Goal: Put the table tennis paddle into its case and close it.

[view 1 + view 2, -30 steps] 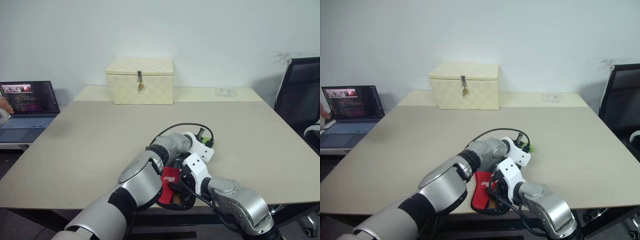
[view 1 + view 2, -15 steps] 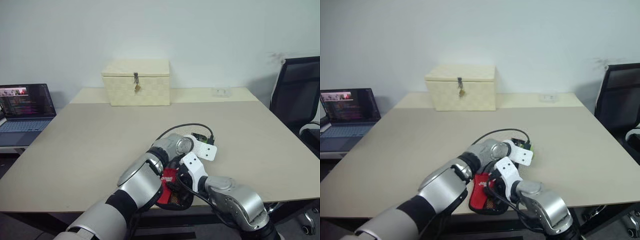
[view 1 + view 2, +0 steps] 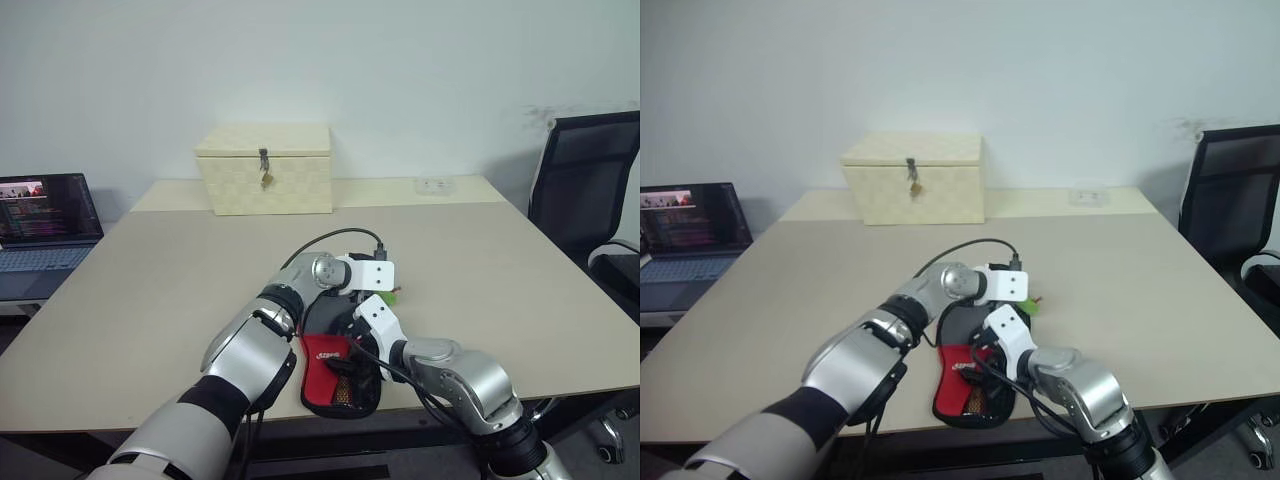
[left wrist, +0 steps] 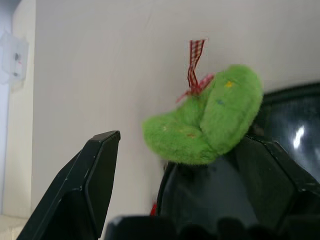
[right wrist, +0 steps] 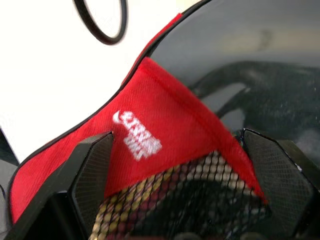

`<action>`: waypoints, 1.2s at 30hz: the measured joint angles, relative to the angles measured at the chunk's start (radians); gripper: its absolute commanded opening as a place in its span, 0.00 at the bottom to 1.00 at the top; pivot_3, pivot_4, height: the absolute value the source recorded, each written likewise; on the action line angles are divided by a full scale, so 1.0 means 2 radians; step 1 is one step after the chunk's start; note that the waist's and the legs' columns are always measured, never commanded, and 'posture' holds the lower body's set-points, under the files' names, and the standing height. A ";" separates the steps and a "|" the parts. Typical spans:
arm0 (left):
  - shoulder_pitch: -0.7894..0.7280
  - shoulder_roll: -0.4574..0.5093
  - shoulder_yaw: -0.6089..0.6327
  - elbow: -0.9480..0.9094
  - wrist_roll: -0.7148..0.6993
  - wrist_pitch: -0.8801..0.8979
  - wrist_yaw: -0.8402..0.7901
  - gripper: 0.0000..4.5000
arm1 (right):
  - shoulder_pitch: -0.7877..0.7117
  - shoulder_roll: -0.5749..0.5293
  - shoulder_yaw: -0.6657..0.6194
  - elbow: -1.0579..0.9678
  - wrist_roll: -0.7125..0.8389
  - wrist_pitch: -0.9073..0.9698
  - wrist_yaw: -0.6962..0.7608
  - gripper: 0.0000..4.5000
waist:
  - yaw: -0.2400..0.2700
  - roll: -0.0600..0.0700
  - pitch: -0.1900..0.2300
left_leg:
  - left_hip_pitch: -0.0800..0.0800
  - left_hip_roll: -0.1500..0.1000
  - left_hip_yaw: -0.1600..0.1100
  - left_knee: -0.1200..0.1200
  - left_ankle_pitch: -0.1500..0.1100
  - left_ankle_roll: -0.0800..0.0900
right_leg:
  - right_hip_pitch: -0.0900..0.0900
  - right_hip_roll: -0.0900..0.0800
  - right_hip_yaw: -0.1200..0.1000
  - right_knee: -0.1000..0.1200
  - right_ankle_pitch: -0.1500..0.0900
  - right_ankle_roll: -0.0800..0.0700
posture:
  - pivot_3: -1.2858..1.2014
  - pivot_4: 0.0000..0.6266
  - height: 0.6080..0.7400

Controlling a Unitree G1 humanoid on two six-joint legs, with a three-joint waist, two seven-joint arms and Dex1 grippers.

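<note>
On the case's point(image 5: 165, 135) red panel, unreadable white lettering between the wide-open right pincer point(image 5: 185, 170).

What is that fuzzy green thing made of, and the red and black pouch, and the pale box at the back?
The fuzzy green ring tag looks like soft plush: short fluffy pile, with a checked ribbon. The flat black and red pouch seems smooth and glossy on its black part, with a matte woven red panel, printed logo and mesh lining. The cream latched box shows a woven checker texture, maybe wicker or faux leather; its latch looks metal.
</note>
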State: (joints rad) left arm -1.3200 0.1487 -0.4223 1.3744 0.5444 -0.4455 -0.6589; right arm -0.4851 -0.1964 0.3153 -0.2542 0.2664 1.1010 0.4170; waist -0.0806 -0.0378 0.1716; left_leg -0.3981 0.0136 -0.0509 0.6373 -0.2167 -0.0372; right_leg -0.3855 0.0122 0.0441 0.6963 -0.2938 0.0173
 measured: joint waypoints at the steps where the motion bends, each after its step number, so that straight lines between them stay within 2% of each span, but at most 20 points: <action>1: 0.000 0.003 0.003 -0.001 -0.004 -0.002 -0.005 0.86 | -0.001 -0.002 0.000 0.000 0.001 0.000 0.003 1.00 | 0.000 0.000 0.000 | 0.000 0.000 0.000 0.000 0.000 0.000 | 0.000 0.000 0.000 0.000 0.000 0.000 | 0.52 0.24 1.00; 5: 0.000 0.011 0.029 -0.005 -0.030 -0.004 -0.017 0.86 | -0.004 -0.016 -0.002 -0.007 0.009 0.001 0.016 1.00 | 0.001 0.000 0.000 | -0.001 0.000 0.000 0.000 0.000 0.000 | -0.001 0.000 0.000 -0.001 0.000 0.000 | 0.52 0.24 1.00; 14: -0.005 0.041 0.157 -0.017 -0.144 0.064 -0.007 0.86 | 0.000 -0.056 -0.034 -0.041 0.037 0.041 0.032 1.00 | 0.008 0.000 0.001 | -0.002 0.000 0.000 -0.002 0.000 0.000 | -0.002 -0.001 -0.001 -0.003 0.000 0.000 | 0.52 0.24 1.00; 17: -0.002 0.051 0.185 -0.021 -0.177 0.087 -0.033 0.86 | 0.002 -0.061 -0.043 -0.049 0.047 0.049 0.034 1.00 | 0.011 0.000 0.001 | -0.002 -0.001 0.000 -0.004 0.000 0.000 | -0.002 -0.001 -0.001 -0.004 0.000 0.000 | 0.52 0.24 1.00; 22: 0.033 0.062 0.235 -0.046 -0.244 0.150 -0.143 0.86 | 0.003 -0.083 -0.070 -0.078 0.074 0.061 0.047 1.00 | 0.012 0.001 0.002 | -0.003 -0.001 0.000 -0.004 0.000 0.000 | -0.002 -0.001 -0.001 -0.005 0.000 -0.001 | 0.52 0.24 1.00; 28: 0.104 0.064 0.229 -0.081 -0.265 0.192 -0.244 0.86 | 0.000 -0.137 -0.131 -0.129 0.125 0.069 0.081 1.00 | 0.014 0.002 0.003 | -0.005 -0.001 -0.002 -0.004 0.000 0.000 | -0.003 -0.002 -0.003 -0.007 0.001 -0.002 | 0.52 0.24 1.00; 33: 0.114 0.059 0.199 -0.101 -0.251 0.178 -0.247 0.86 | -0.015 -0.175 -0.148 -0.141 0.135 0.059 0.092 1.00 | 0.016 0.002 0.003 | -0.005 -0.001 -0.002 -0.004 0.000 0.000 | -0.002 -0.002 -0.002 -0.007 0.001 -0.001 | 0.52 0.24 1.00; 36: 0.122 0.053 0.179 -0.101 -0.238 0.162 -0.239 0.86 | -0.019 -0.176 -0.146 -0.122 0.119 0.035 0.075 1.00 | 0.016 0.002 0.003 | -0.005 -0.001 -0.002 -0.004 0.000 0.000 | -0.002 -0.002 -0.002 -0.007 0.001 -0.001 | 0.52 0.24 1.00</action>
State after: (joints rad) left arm -1.0758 0.2544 -0.0640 1.1733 0.0689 -0.1220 -1.1362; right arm -0.5233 -0.5489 0.0235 -0.4973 0.5037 1.1705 0.5663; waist -0.0480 -0.0348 0.1768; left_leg -0.4083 0.0115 -0.0547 0.6294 -0.2169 -0.0371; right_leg -0.3905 0.0083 0.0393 0.6825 -0.2920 0.0145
